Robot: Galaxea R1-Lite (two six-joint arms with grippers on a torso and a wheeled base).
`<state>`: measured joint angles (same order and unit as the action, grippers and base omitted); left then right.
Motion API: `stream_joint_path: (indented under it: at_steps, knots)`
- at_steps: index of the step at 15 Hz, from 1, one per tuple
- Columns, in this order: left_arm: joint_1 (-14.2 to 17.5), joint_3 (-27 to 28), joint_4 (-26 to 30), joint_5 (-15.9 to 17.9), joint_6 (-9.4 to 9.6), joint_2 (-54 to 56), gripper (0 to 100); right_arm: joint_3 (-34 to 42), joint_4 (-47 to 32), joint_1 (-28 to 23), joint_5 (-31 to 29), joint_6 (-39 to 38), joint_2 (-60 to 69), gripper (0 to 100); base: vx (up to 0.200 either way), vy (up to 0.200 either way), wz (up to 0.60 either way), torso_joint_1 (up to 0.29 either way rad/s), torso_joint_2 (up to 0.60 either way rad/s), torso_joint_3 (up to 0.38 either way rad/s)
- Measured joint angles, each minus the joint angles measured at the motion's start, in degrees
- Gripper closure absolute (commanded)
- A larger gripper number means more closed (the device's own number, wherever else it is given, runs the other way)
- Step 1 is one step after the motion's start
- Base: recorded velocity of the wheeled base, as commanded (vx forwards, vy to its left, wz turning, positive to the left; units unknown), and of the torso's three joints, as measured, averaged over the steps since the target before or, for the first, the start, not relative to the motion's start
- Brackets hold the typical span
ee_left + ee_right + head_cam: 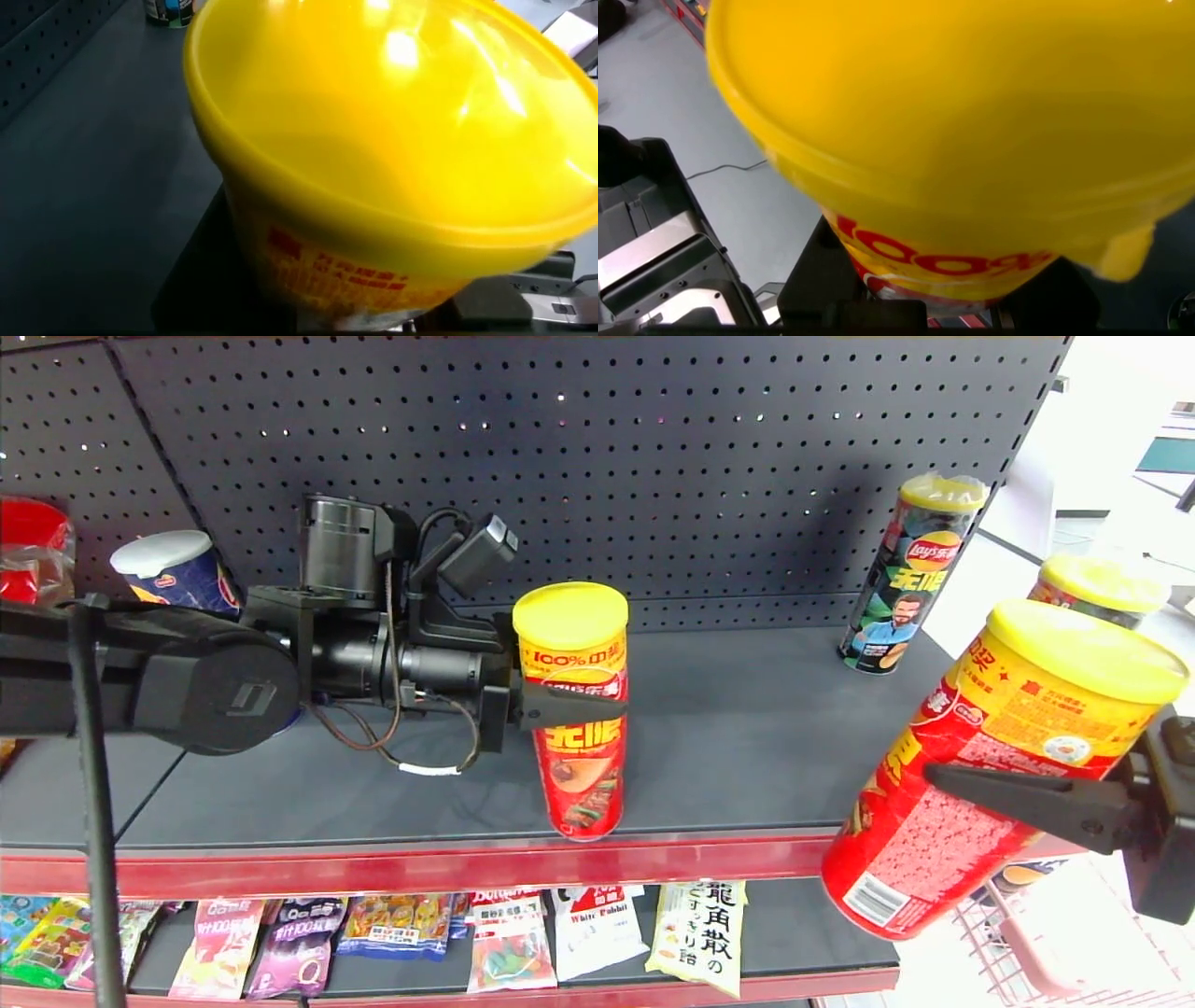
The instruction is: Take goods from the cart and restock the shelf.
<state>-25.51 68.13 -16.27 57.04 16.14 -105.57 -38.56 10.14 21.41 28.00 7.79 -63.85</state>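
A red chip can with a yellow lid (pixel 579 709) stands upright at the front edge of the dark shelf (pixel 747 737). My left gripper (pixel 574 703) comes in from the left and is shut on the can's middle. The can's lid (pixel 392 121) shows close up in the left wrist view. A second red chip can (pixel 999 756) hangs tilted in the air off the shelf's right end. My right gripper (pixel 1018 779) is shut on this can's body. Its yellow lid (pixel 971 93) shows close up in the right wrist view.
A dark chip can (pixel 910 574) stands at the shelf's back right, with another yellow-lidded can (pixel 1097 588) to its right. A blue tub (pixel 173 569) and a red pack (pixel 33 546) sit at the far left. Snack bags (pixel 504 933) line the lower shelf. The pink cart (pixel 1074 933) is at the lower right.
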Motion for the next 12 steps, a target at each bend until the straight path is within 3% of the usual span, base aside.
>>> stream_joint_path:
  at_steps: [2, 3, 9, 12]
  knots:
    - [0.02, -0.3, -0.11, 0.51, 0.17, -0.09, 100, -0.38, 0.04, 0.0, 0.0, 0.0, -0.3, 100, 0.0, 0.0, 0.0, 0.0, 0.0, 0.0]
    - [0.05, -0.44, -0.11, 0.88, 0.39, -0.11, 0, -0.61, 0.01, 0.01, -0.01, 0.0, -0.61, 100, 0.0, 0.0, 0.0, 0.0, 0.0, 0.0]
    - [0.07, -1.07, 0.11, 0.9, -0.4, 0.22, 0, -5.51, 0.23, 0.11, -0.09, 0.11, -5.02, 100, 0.0, 0.0, 0.0, 0.0, 0.0, 0.0]
    - [0.9, -4.66, 0.0, 0.9, -0.33, 1.96, 0, -9.81, 0.23, 0.89, -0.11, 0.26, -9.16, 100, 0.0, 0.0, 0.0, 0.0, 0.0, 0.0]
